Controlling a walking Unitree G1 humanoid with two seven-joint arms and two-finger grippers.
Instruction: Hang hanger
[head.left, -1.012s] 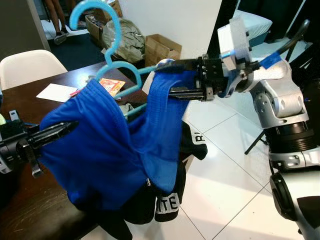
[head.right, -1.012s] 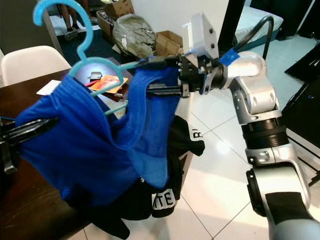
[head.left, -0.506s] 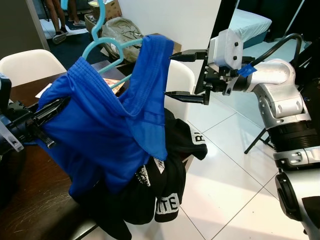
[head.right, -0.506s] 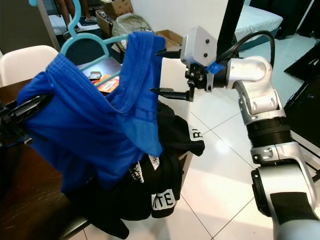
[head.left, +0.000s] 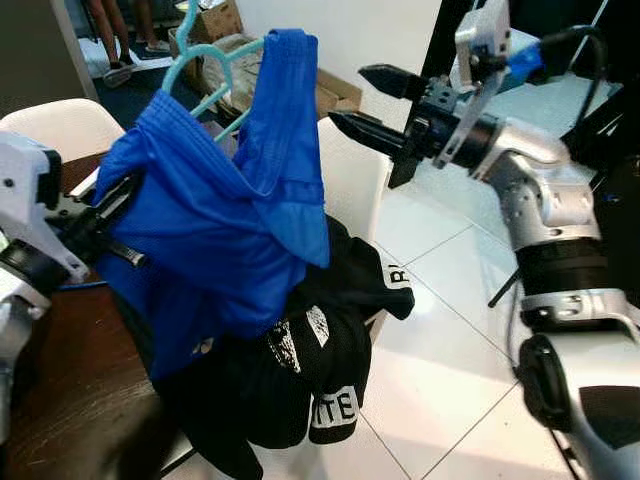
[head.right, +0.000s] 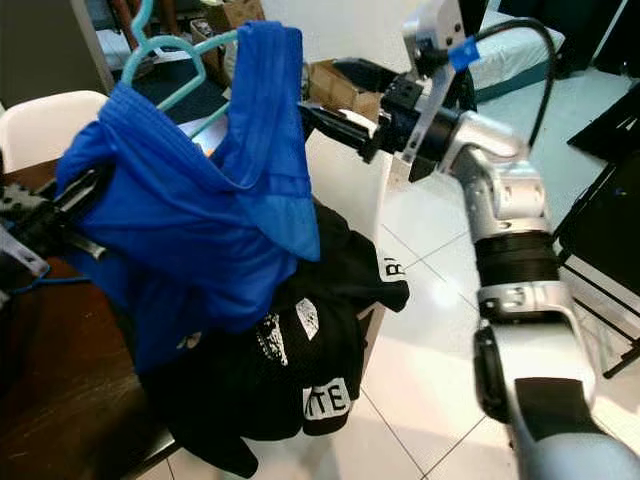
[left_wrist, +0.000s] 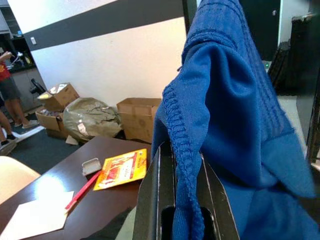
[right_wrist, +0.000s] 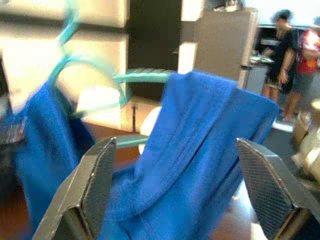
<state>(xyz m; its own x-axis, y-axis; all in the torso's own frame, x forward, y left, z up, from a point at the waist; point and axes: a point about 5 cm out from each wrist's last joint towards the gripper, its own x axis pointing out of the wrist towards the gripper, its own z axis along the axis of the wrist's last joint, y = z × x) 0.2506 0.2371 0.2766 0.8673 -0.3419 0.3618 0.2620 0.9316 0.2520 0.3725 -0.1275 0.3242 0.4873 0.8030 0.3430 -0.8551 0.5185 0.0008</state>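
Note:
A teal hanger (head.left: 212, 62) carries a blue garment (head.left: 215, 210) that is draped over both its shoulders. My left gripper (head.left: 112, 205) holds the hanger's left end, shut on the blue fabric, as the left wrist view shows with the cloth pinched between the fingers (left_wrist: 150, 200). My right gripper (head.left: 350, 96) is open, a little to the right of the garment's raised end and clear of it. In the right wrist view its fingers (right_wrist: 95, 185) frame the blue garment (right_wrist: 190, 150) and the hanger (right_wrist: 125, 77).
A black garment (head.left: 320, 360) hangs over a white chair (head.left: 352, 175) just below the blue one. A brown table (head.left: 60, 390) is at my left, with a yellow packet (left_wrist: 121, 167) and paper on it. Cardboard boxes (left_wrist: 137, 115) stand behind; white tiled floor (head.left: 450, 350) lies to the right.
My right gripper has let go of the garment's right end, opened and drawn back up and to the right. The left gripper has raised the hanger, and the garment now hangs from it.

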